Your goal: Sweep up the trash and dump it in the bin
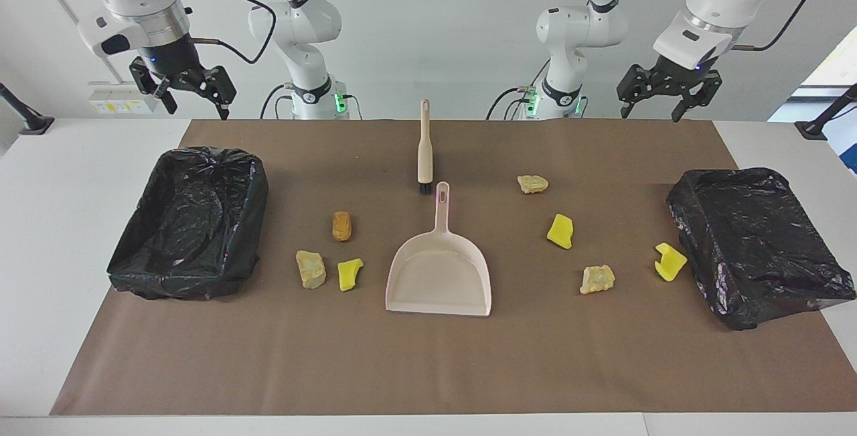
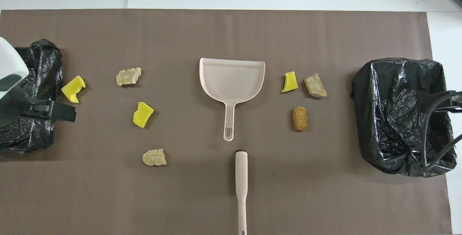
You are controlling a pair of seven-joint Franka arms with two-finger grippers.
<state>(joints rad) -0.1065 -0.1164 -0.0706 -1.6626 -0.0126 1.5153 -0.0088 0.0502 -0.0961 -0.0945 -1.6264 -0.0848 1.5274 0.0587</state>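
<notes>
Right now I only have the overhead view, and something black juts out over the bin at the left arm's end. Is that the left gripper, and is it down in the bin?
Observer: Yes, it is the left gripper. It hangs high in the air, well clear of the bin at the left arm's end.
Operator: Is it carrying anything?
Observer: No. Its fingers are open with nothing between them.
Operator: And the right gripper?
Observer: The right gripper hangs about as high, open and empty. It is over the middle of the table's depth, above the bin at the right arm's end.
</notes>
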